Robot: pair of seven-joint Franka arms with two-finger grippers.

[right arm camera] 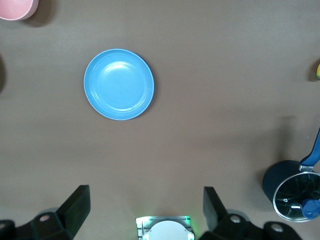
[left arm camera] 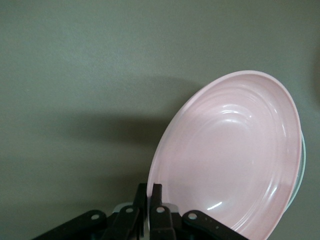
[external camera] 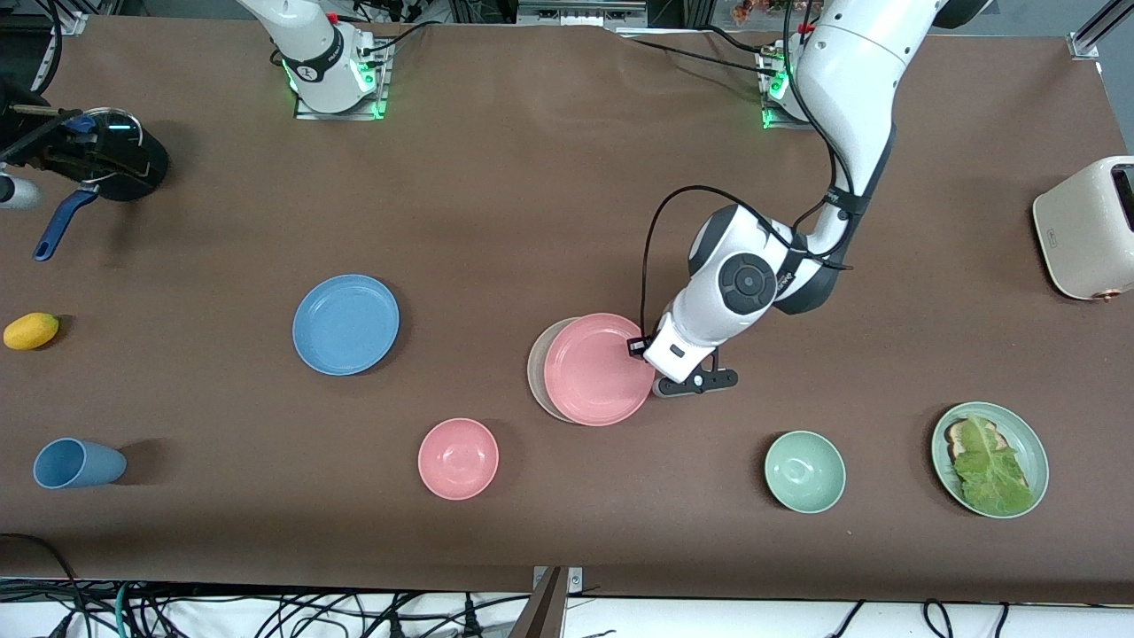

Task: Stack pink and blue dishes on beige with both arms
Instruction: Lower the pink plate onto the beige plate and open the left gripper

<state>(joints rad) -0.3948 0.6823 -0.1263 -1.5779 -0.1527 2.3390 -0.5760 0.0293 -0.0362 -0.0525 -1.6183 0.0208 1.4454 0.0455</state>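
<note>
The left end effector (external camera: 660,365) pinches the rim of the pink plate (external camera: 599,369), which lies over the beige plate (external camera: 537,370), shifted toward the left arm's end of the tabletop (external camera: 549,177). Toward the right arm's end, the blue plate (external camera: 345,324) lies alone. The right end effector (right arm camera: 145,212) waits spread wide, high above the tabletop.
</note>
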